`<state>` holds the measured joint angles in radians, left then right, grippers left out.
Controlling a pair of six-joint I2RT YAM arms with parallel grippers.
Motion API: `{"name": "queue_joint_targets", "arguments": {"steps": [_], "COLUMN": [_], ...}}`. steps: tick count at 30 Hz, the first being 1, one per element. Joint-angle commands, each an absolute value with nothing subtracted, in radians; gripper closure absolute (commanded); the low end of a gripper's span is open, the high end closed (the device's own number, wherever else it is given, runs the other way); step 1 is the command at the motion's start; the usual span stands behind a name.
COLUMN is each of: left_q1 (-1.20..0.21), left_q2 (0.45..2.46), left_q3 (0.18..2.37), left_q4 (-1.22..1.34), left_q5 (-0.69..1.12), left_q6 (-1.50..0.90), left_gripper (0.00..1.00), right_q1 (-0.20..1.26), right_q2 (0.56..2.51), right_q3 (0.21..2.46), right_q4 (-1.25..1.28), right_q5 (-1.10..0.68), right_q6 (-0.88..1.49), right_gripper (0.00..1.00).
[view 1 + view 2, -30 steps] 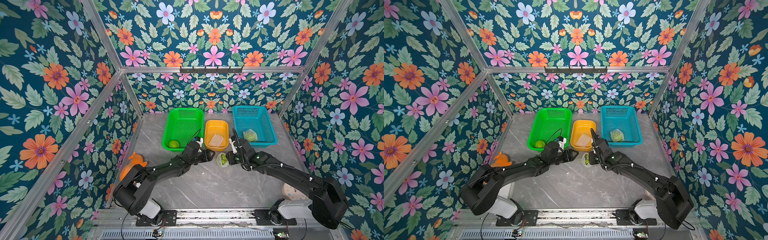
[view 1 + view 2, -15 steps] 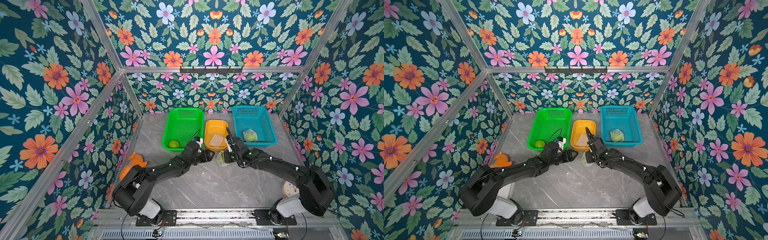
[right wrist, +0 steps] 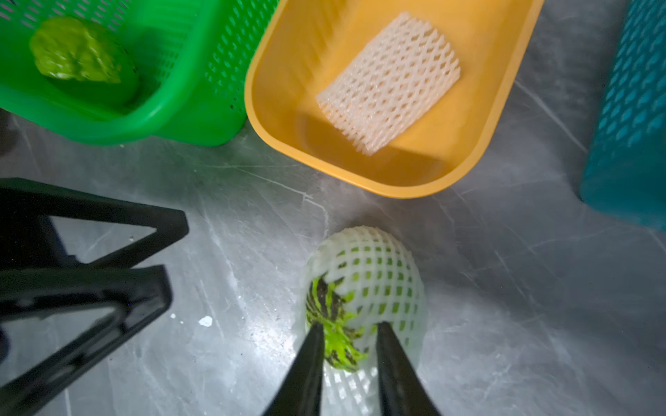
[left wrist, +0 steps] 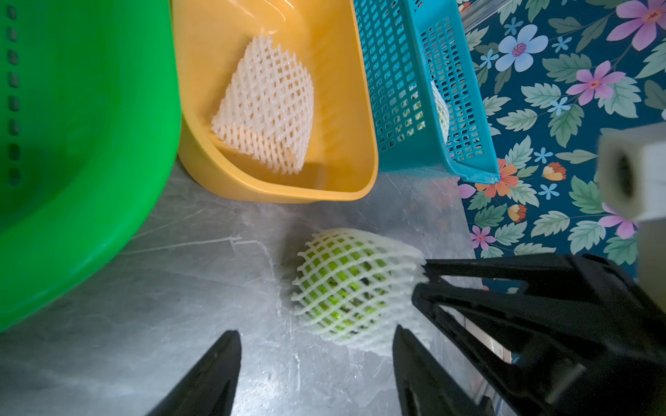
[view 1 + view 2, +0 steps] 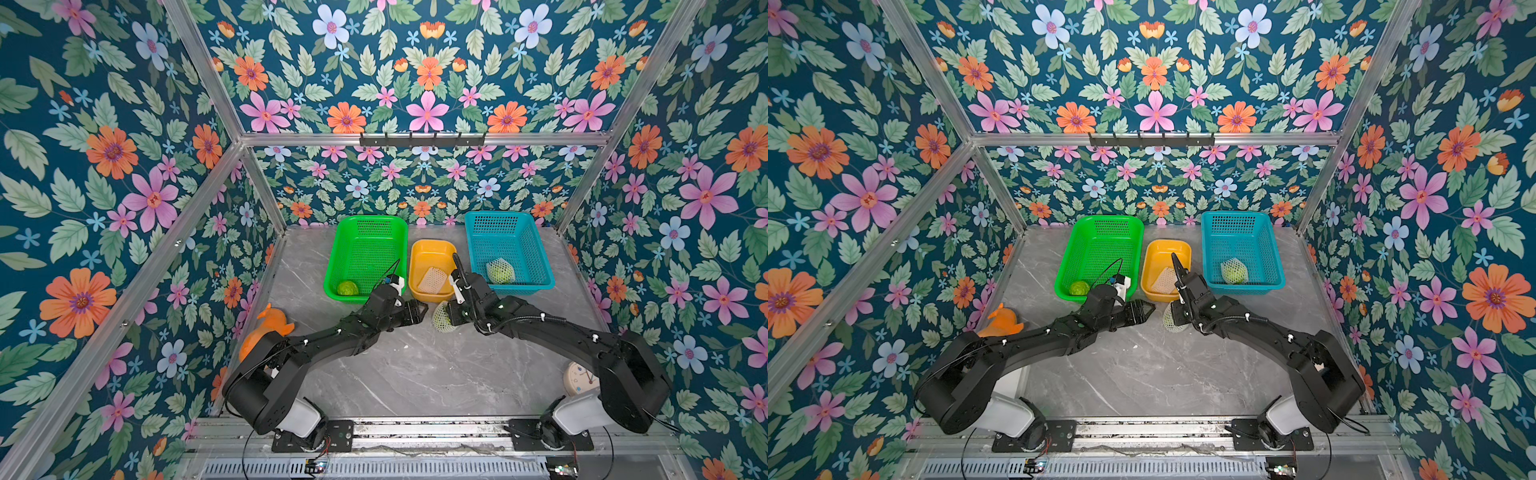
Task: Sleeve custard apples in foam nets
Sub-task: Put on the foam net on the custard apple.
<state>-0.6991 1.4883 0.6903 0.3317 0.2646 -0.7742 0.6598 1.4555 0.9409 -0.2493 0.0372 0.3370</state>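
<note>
A custard apple in a foam net (image 5: 444,318) (image 5: 1174,320) lies on the table in front of the yellow tub. Its dark-green end shows inside the net's mouth (image 3: 335,317). My right gripper (image 3: 350,327) (image 5: 451,318) stands at that mouth, jaws a little apart, with the net's rim at their tips. My left gripper (image 4: 315,338) (image 5: 419,309) is open and empty, just left of the fruit (image 4: 355,284). A bare custard apple (image 5: 347,287) (image 3: 77,50) sits in the green basket. Another netted one (image 5: 500,271) sits in the blue basket. A spare foam net (image 5: 433,279) (image 4: 265,108) lies in the yellow tub.
The green basket (image 5: 370,220), yellow tub (image 5: 432,245) and blue basket (image 5: 536,253) stand in a row at the back of the table. An orange plush toy (image 5: 270,328) lies by the left wall. A round pale object (image 5: 575,378) sits behind the right arm's base.
My right gripper's jaws closed at the net's mouth and have since parted a little. The right arm shifted slightly. The left arm and the netted fruit have stayed put.
</note>
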Motion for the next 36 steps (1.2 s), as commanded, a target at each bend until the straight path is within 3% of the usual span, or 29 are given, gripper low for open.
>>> {"name": "queue_joint_targets", "arguments": {"steps": [1, 9, 15, 24, 27, 36], "left_q1": [-0.695, -0.683, -0.681, -0.68, -0.679, -0.679], "left_q2": [1.485, 1.469, 1.456, 1.435, 1.433, 1.437], "left_q3": [0.691, 0.674, 0.66, 0.655, 0.656, 0.67], "left_q4": [0.337, 0.35, 0.351, 0.339, 0.333, 0.324], "left_q5": [0.249, 0.247, 0.247, 0.241, 0.236, 0.234], "left_q6": [-0.763, -0.761, -0.762, -0.762, -0.76, -0.756], "left_gripper": [0.28, 0.28, 0.28, 0.28, 0.28, 0.28], "right_q1": [0.661, 0.67, 0.72, 0.781, 0.78, 0.767], "right_q2": [1.42, 1.315, 1.31, 1.407, 1.444, 1.549], "right_q3": [0.934, 0.802, 0.685, 0.639, 0.669, 0.77], "right_q4": [-0.288, -0.202, -0.041, 0.122, 0.131, 0.095], "right_q5": [0.049, 0.012, -0.011, 0.195, 0.256, 0.225], "right_q6": [0.365, 0.411, 0.353, 0.261, 0.24, 0.233], "right_gripper": [0.49, 0.01, 0.01, 0.01, 0.1, 0.23]}}
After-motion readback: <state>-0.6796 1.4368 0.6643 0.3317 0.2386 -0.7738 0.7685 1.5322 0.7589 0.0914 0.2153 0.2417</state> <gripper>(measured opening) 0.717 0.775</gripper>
